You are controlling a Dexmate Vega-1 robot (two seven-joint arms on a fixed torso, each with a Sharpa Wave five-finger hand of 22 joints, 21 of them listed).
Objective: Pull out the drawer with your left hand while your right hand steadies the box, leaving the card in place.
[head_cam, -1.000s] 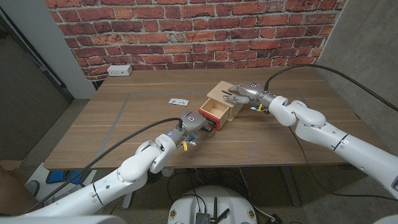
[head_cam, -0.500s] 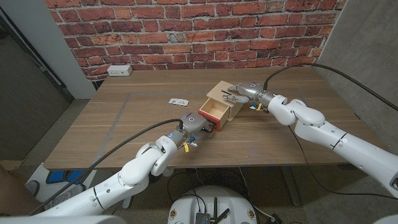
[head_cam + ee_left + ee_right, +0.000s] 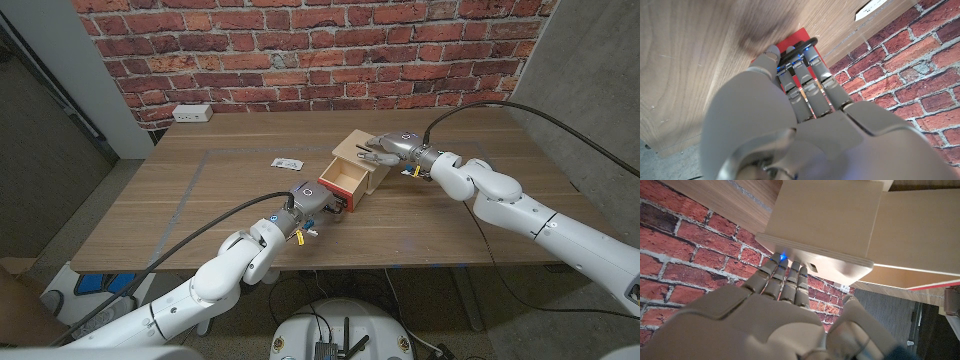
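Nearest the robot, the left hand (image 3: 312,203) has its fingers (image 3: 801,75) hooked around the black loop handle (image 3: 799,46) on the red front of the wooden drawer (image 3: 345,178), curled tight through the ring, as the left wrist view shows plainly. That drawer is well out of the pale plywood box (image 3: 366,152), its light interior open to the head camera, so by my reading the pull is mostly done; how much travel is left inside the box cannot be told from here. Just beyond, the right hand (image 3: 388,150) is laid over the top of the box, and in the right wrist view its fingers (image 3: 785,278) are close together and stretched onto the box's upper edge, pressing and holding nothing. The box sits near the middle of the brown wooden table (image 3: 170,200). Further left, well apart from the box, a small white card (image 3: 287,162) lies flat on the table, with neither hand near it, so that part of the job looks safe. Nothing stands in the drawer's path toward the table's near edge. At the far edge sits a white power strip (image 3: 192,113), against the red brick wall (image 3: 250,50).
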